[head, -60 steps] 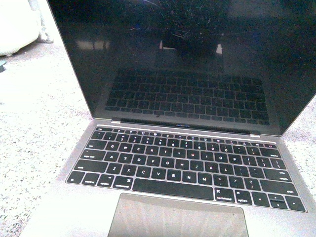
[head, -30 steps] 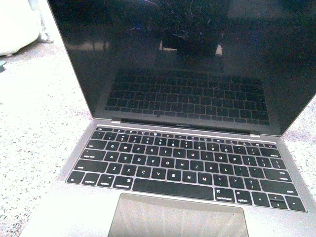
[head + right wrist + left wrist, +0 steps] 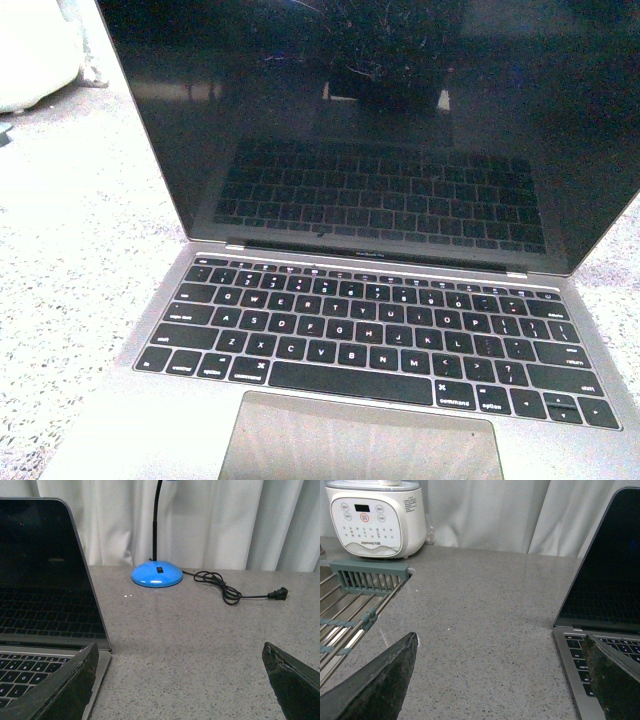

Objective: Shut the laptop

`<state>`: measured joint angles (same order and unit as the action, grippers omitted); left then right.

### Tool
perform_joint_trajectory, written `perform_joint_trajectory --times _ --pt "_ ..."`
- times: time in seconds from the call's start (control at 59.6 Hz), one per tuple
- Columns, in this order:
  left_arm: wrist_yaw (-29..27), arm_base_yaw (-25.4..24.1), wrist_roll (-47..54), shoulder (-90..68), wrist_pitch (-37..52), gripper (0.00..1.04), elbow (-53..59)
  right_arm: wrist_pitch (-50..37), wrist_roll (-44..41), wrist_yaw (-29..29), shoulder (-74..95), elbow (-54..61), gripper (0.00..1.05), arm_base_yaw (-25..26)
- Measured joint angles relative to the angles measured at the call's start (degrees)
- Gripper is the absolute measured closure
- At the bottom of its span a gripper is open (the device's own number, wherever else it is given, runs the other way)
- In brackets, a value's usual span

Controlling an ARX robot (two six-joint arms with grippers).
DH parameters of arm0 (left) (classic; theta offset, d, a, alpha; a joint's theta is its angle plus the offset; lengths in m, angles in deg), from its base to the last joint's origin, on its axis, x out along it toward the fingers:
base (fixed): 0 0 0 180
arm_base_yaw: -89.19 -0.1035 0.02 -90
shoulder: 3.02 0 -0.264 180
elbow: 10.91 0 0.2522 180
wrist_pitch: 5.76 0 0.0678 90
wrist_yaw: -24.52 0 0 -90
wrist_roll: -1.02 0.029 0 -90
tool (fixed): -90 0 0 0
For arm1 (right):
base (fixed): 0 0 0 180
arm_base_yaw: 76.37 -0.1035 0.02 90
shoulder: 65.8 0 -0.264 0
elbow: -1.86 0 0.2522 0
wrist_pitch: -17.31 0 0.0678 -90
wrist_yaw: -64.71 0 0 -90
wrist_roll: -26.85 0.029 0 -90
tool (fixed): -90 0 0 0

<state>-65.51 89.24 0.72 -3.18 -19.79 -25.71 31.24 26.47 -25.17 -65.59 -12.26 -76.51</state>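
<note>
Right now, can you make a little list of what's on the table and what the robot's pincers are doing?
laptop: open, screen dark, lid standing up, not closed yet
left pincer: open, empty, near the laptop's left side
right pincer: open, empty, near the laptop's right side
counter: grey, speckled
other things: white cooker, metal rack, blue lamp with a black cord

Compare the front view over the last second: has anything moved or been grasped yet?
Nothing visibly changed. The laptop lies in the same spot on the speckled counter, with its lid open at the same angle and its screen dark. Nothing has touched it in the front view.
</note>
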Motion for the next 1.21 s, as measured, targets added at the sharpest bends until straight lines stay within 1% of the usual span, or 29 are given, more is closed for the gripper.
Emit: perform_joint_trajectory --times 0.839,0.939,0.973,1.006,1.023,1.09,1.208 --pt "0.0 0.0 0.0 0.0 0.0 0.06 0.0 0.0 0.0 0.0 0.0 0.0 0.09 0.0" --pt "0.0 0.0 0.1 0.0 0.0 0.24 0.0 0.0 0.2 0.0 0.0 0.0 0.25 0.0" --pt "0.0 0.0 0.1 0.0 0.0 0.27 0.0 0.0 0.2 0.0 0.0 0.0 0.3 0.0" --pt "0.0 0.0 0.1 0.0 0.0 0.35 0.0 0.0 0.2 0.0 0.0 0.0 0.35 0.0" --pt "0.0 0.0 0.1 0.0 0.0 0.38 0.0 0.0 0.2 0.0 0.0 0.0 0.41 0.0" --pt "0.0 0.0 0.1 0.0 0.0 0.49 0.0 0.0 0.2 0.0 0.0 0.0 0.5 0.0" --pt "0.0 0.0 0.1 0.0 0.0 0.67 0.0 0.0 0.2 0.0 0.0 0.0 0.69 0.0"
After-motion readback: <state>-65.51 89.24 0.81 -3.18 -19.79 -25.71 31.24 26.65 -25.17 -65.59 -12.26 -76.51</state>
